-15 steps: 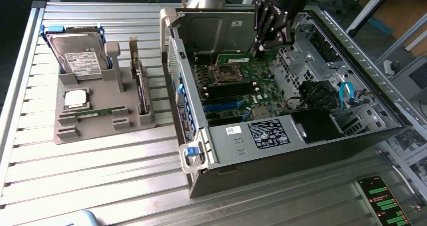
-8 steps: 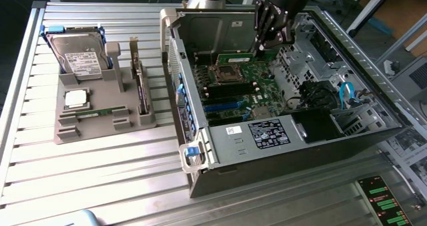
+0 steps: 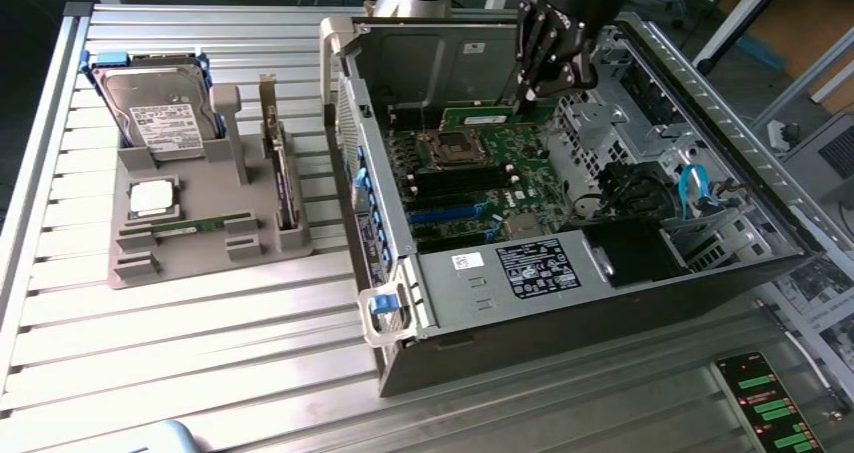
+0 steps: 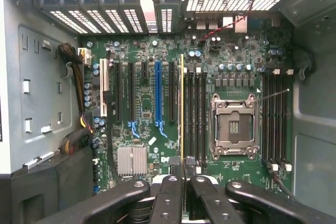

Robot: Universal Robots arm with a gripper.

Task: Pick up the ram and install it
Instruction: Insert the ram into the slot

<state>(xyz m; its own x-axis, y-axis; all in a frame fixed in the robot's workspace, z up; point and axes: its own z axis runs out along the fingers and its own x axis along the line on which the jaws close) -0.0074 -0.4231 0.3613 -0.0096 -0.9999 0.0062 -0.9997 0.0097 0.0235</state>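
One ram (image 4: 182,103): a thin green stick held on edge between the jaws. In the exterior view (image 3: 454,104) it hangs inside the open computer case, at about 1 o'clock from the picture's centre.
Ram against the board: in the wrist view its edge runs lengthwise beside the black memory slots (image 4: 197,114), on their side toward the blue slot (image 4: 157,95). Whether it touches the board cannot be told.
Jaws: the gripper (image 4: 182,165) is clenched on the ram, one fingertip on each flat face. In the exterior view the gripper (image 3: 530,95) reaches down into the case from 12 o'clock.
Motherboard (image 3: 494,173): green, lying flat in the case. The empty processor socket (image 3: 445,148) sits at 6 o'clock from the held ram.
Computer case (image 3: 747,163): lies on its side with the panel off, filling the 3 o'clock half of the exterior view.
Holder (image 3: 200,258): a grey tray at 9 o'clock from the case, well apart from the gripper.
Holder's load: a hard drive (image 3: 160,108) at its 12 o'clock end, a square silver chip (image 3: 151,198) below that, a second green stick (image 3: 187,225) lying in a slot, and an expansion card (image 3: 276,163) upright on the 3 o'clock side.
Surface (image 3: 200,373): slatted metal, carrying the holder and the case.
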